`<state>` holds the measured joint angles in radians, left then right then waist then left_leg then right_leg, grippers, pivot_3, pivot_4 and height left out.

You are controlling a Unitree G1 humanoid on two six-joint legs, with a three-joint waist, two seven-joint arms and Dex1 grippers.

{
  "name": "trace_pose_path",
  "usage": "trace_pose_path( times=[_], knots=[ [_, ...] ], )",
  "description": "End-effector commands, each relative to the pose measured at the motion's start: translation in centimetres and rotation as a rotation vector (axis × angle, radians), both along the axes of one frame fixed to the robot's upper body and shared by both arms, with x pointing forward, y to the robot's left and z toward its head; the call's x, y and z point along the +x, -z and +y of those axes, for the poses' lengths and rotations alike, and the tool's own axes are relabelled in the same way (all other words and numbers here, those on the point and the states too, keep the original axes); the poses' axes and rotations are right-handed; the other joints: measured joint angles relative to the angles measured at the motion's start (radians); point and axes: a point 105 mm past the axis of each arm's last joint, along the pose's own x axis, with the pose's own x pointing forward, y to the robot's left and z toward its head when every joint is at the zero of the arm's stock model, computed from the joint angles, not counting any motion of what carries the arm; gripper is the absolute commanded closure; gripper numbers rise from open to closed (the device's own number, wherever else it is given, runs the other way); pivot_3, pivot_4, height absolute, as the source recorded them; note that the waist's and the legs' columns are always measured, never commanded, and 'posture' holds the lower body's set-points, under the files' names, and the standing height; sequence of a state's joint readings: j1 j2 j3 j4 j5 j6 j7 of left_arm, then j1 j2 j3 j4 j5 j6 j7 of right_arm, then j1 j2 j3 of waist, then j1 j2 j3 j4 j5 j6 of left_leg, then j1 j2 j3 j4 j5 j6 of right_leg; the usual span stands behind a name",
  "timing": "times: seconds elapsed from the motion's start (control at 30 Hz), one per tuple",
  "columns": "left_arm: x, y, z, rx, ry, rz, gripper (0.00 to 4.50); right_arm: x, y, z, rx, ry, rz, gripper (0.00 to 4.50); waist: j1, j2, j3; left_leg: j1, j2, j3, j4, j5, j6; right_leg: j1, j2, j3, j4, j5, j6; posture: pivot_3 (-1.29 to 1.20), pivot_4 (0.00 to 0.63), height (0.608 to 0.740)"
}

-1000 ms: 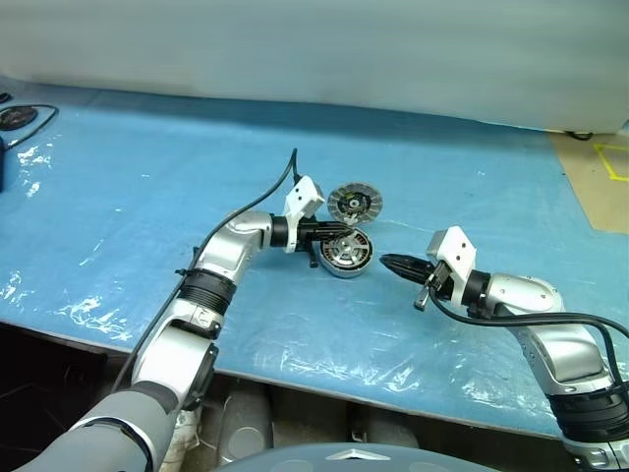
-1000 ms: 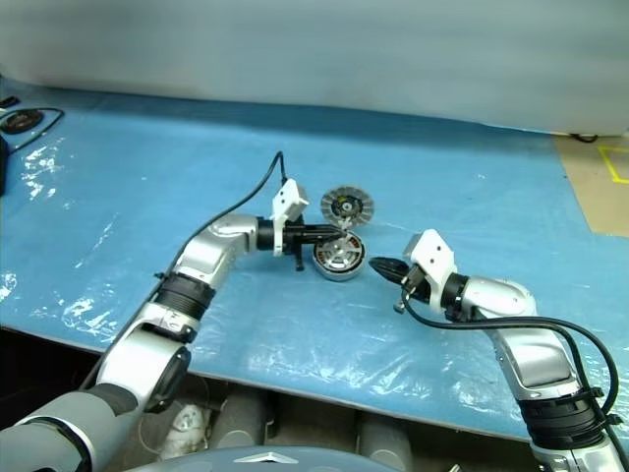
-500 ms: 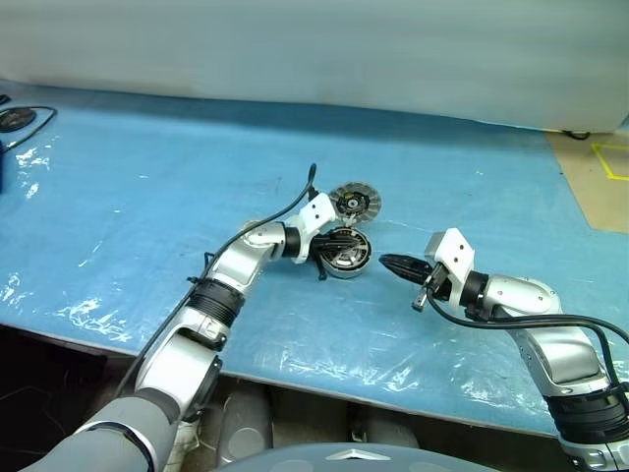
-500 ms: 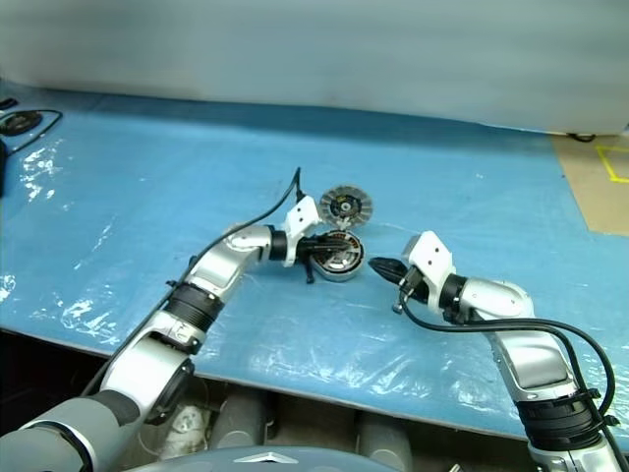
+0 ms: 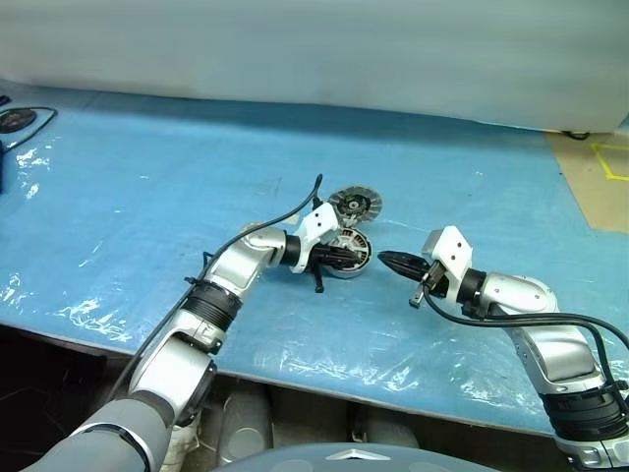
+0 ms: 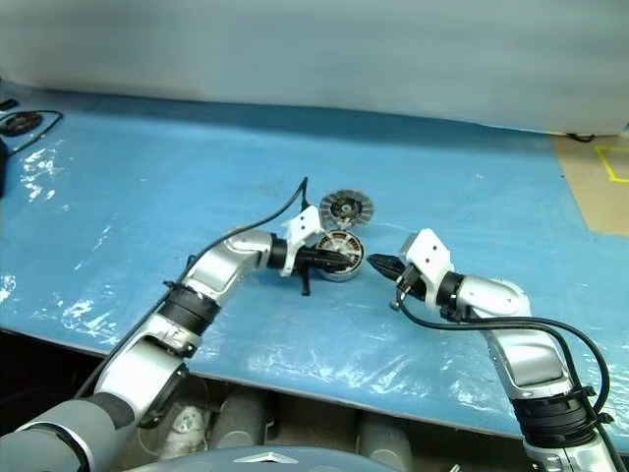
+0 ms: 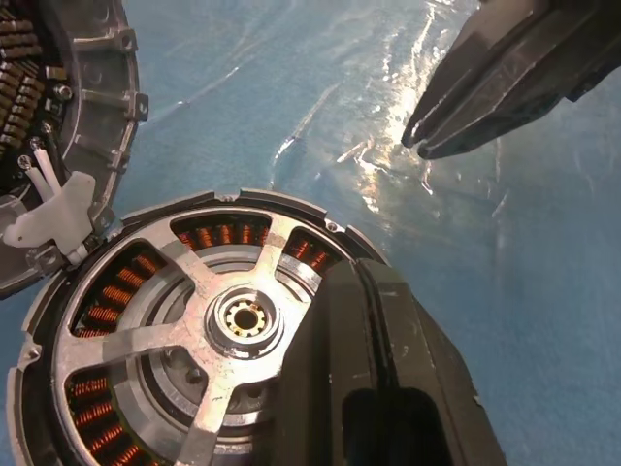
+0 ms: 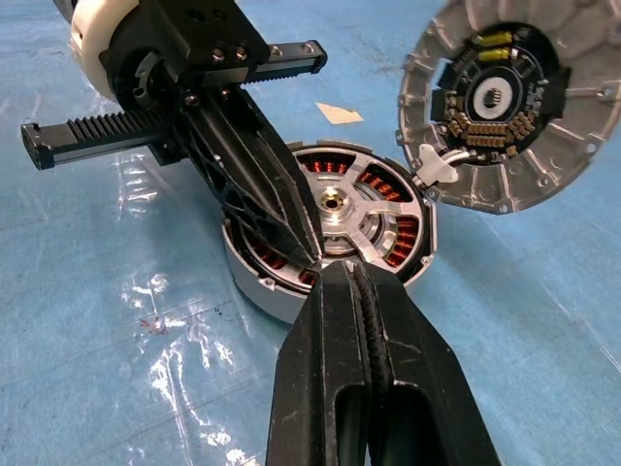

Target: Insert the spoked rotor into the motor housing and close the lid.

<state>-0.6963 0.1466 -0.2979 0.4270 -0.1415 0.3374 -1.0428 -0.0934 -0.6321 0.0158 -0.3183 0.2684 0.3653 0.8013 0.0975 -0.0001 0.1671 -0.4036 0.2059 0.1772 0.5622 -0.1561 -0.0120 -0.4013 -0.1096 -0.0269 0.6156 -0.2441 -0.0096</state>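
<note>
The motor housing (image 5: 343, 259) lies on the blue table, its copper windings showing between silver spokes. The spoked rotor (image 7: 243, 316) sits inside the housing's rim. My left gripper (image 5: 357, 258) is shut, and its black fingers (image 8: 262, 184) lie across the top of the rotor from the left. Just right of the housing, my right gripper (image 5: 383, 260) is shut with nothing in it, its tip close to the housing's wall (image 8: 267, 286). The lid (image 5: 355, 205), a ribbed silver disc, lies inner face up just behind the housing, close against its rim.
Crinkled blue plastic sheet (image 5: 147, 197) covers the table. A black cable with a round dark part (image 5: 15, 118) lies at the far left. A brown board with yellow tape (image 5: 600, 177) is at the far right. A small pale scrap (image 8: 340, 114) lies behind the housing.
My left arm has sunk and swung in, bringing its shut fingers down onto the rotor in the housing. The right gripper has stayed in place.
</note>
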Motion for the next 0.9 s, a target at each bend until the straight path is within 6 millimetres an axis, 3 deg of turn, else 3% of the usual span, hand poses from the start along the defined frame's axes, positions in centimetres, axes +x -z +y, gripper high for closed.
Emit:
trace_pose_path(
  times=[0.03, 0.27, 0.47, 0.57, 0.67, 0.8, 0.9],
  knots=[
    [0.5, -2.8, 0.4, -0.175, -0.031, 0.005, 4.46, 0.0, -0.5, 0.3, 0.004, -0.015, -0.033, 4.5, 0.0, 0.0, 0.0, -0.001, 0.0, 0.0, 0.0, 0.0, 0.0, -0.001, 0.0, 0.0, 0.0, 0.0, 0.0, 0.0, 0.15, 0.74],
    [1.1, -9.0, 3.3, -0.468, -0.048, -0.04, 4.46, 0.2, -0.6, 0.4, 0.005, -0.018, -0.041, 4.5, -0.001, 0.0, 0.0, -0.002, 0.0, 0.0, -0.001, 0.001, 0.001, -0.002, 0.001, 0.0, -0.002, 0.0, 0.0, 0.0, 0.15, 0.74],
    [4.0, -14.7, 6.9, -0.636, -0.163, -0.122, 4.46, 0.3, -0.6, 0.7, 0.006, -0.028, -0.04, 4.5, -0.001, 0.0, 0.0, -0.003, 0.0, 0.0, 0.0, 0.0, 0.001, -0.002, 0.001, 0.0, -0.002, 0.0, 0.0, 0.0, 0.15, 0.74],
    [7.6, -14.1, 8.0, -0.536, -0.359, -0.216, 4.46, 0.3, -0.8, 0.8, 0.007, -0.032, -0.043, 4.5, 0.002, 0.0, 0.0, -0.002, -0.001, 0.0, 0.0, 0.0, 0.001, -0.002, 0.001, 0.0, -0.002, 0.0, 0.0, 0.0, 0.15, 0.74],
    [9.5, -12.7, 7.8, -0.431, -0.436, -0.264, 4.46, 0.3, -0.9, 0.9, 0.009, -0.037, -0.046, 4.5, 0.002, 0.0, 0.0, -0.002, -0.002, 0.0, 0.0, 0.001, 0.001, 0.0, 0.001, 0.0, -0.006, 0.003, 0.004, 0.0, 0.15, 0.74],
    [10.0, -10.6, 5.7, -0.351, -0.401, -0.228, 4.46, -0.1, -1.1, 1.3, 0.012, -0.05, -0.049, 4.5, 0.002, -0.001, 0.001, -0.007, -0.003, -0.002, 0.0, 0.003, 0.001, -0.002, 0.001, -0.001, -0.008, 0.007, 0.011, 0.0, 0.15, 0.74],
    [9.8, -10.1, 4.1, -0.338, -0.358, -0.189, 4.46, -0.3, -1.2, 1.6, 0.015, -0.052, -0.05, 4.5, 0.006, -0.001, 0.001, -0.01, -0.003, -0.002, 0.0, 0.003, 0.001, -0.004, 0.001, -0.002, -0.008, 0.007, 0.011, 0.0, 0.15, 0.74]
  ],
)
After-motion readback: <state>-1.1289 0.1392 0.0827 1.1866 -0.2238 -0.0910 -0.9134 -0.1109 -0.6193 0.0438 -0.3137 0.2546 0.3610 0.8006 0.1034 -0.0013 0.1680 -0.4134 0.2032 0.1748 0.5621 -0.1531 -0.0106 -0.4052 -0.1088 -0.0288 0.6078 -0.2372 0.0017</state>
